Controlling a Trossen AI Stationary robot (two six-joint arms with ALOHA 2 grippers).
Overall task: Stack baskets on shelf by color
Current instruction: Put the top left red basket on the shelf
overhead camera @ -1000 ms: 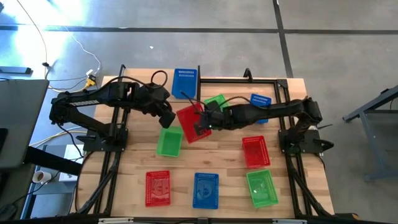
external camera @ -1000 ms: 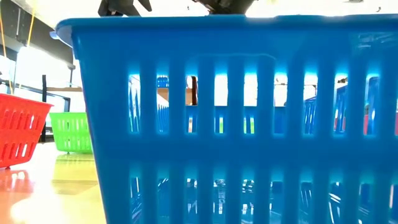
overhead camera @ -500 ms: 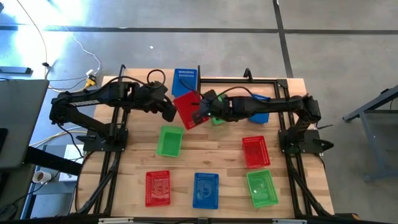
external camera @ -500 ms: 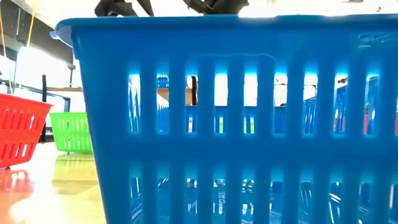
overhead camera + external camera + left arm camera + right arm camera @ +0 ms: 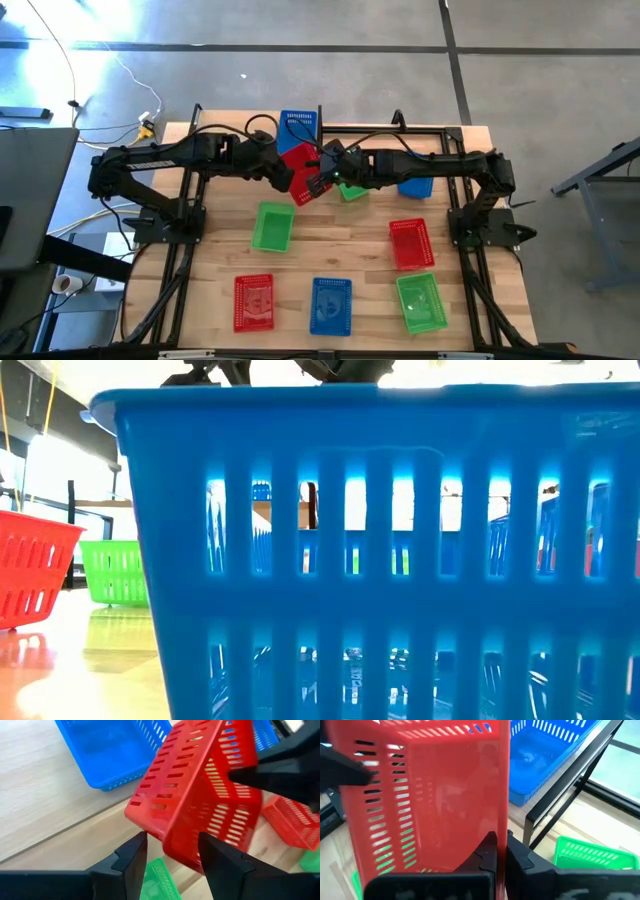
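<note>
Pinching one wall of the red basket [image 5: 435, 795], your right hand [image 5: 497, 851] holds it tilted above the desk [image 5: 350, 255]. Your left hand [image 5: 172, 851] waits spread apart beside its lower edge, likely about to grip it. Beyond sits a blue basket [image 5: 298, 127].

Robotics lab, concrete floor [image 5: 300, 60], arm rig on wooden table [image 5: 215, 265]

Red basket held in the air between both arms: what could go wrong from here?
The right tool pinches only one wall of the tilted red basket, so it could swing or slip. The open left tool sits close beside it and might knock it. It hangs above a green basket.
</note>
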